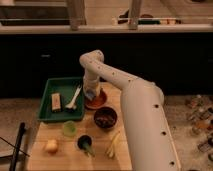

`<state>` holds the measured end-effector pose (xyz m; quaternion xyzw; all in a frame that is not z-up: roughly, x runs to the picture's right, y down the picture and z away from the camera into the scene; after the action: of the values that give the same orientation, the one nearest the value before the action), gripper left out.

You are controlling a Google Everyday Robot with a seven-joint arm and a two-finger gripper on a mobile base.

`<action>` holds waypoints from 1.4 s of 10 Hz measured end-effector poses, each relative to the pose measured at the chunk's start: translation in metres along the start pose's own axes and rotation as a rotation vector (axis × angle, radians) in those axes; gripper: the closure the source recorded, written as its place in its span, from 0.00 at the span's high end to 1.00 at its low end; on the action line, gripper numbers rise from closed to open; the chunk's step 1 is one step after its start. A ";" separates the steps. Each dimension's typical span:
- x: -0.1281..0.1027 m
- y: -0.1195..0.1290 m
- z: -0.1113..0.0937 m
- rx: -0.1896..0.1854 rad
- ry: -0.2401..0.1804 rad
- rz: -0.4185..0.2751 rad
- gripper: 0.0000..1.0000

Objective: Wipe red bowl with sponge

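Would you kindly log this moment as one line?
gripper: over red bowl, left side | sponge: under gripper, at bowl | step: wipe

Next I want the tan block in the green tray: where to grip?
Pinch the tan block across its narrow width, from above: it lies flat and the green tray walls block the sides. The gripper is over the red bowl.

One high view beside the arm (137,102), facing down over the table (42,159), gripper (91,91) at the red bowl (101,103)
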<state>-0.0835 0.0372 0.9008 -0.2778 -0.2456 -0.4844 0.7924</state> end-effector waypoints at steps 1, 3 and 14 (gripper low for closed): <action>-0.009 0.006 0.001 -0.008 -0.006 -0.006 0.00; -0.020 0.019 0.005 -0.038 -0.029 -0.011 0.00; 0.040 0.043 0.006 -0.097 -0.003 0.101 0.00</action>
<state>-0.0295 0.0326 0.9229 -0.3285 -0.2088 -0.4548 0.8010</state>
